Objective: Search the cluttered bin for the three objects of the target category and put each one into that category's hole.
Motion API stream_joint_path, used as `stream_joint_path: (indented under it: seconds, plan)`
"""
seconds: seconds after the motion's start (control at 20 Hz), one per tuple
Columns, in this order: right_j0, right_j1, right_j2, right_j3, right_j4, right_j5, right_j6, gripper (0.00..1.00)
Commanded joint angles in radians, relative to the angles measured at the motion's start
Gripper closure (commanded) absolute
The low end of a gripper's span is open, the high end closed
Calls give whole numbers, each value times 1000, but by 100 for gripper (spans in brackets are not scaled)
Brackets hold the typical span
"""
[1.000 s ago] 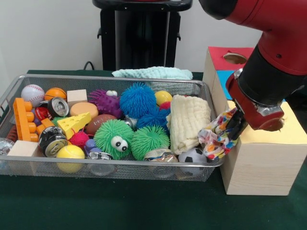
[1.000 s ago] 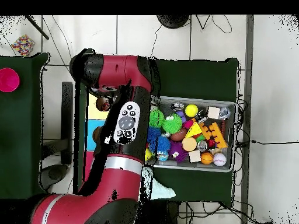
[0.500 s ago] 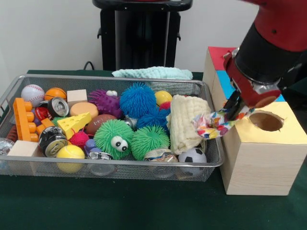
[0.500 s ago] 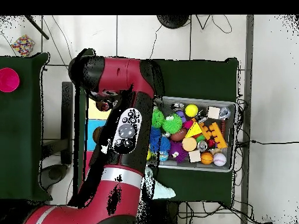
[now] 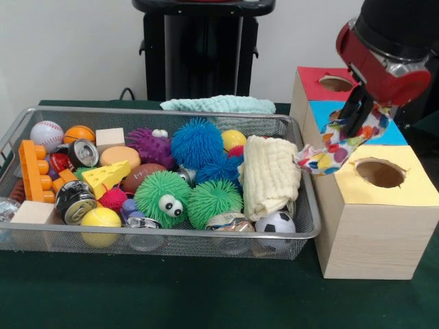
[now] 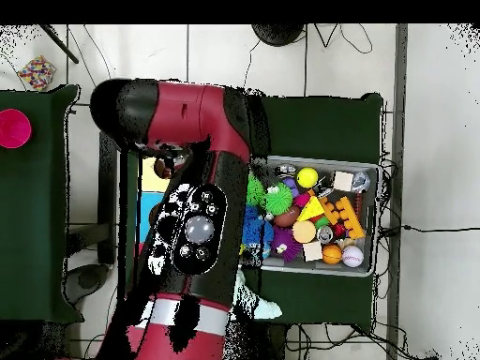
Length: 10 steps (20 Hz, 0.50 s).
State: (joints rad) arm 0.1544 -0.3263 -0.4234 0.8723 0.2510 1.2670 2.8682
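Cloth (image 5: 334,145) now lifted clear of bin (image 5: 305,199), pinched in gripper (image 5: 357,118), hanging over box (image 5: 377,226) beside yellow hole (image 5: 380,173). Drop likely next.

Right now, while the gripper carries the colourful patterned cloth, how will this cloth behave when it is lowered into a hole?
The colourful patterned cloth is probably floppy: it droops in folds below the gripper. It looks light. Its loose end hangs toward the wire bin, so it may snag on the yellow hole rim.
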Motion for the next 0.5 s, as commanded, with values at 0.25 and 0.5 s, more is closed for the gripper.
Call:
stream_joint_path:
  seconds: [0.25, 0.5]
  plan:
    - [10, 22, 103, 195, 30, -151, 118, 100]
    - [23, 25, 103, 233, 36, -191, 127, 100]
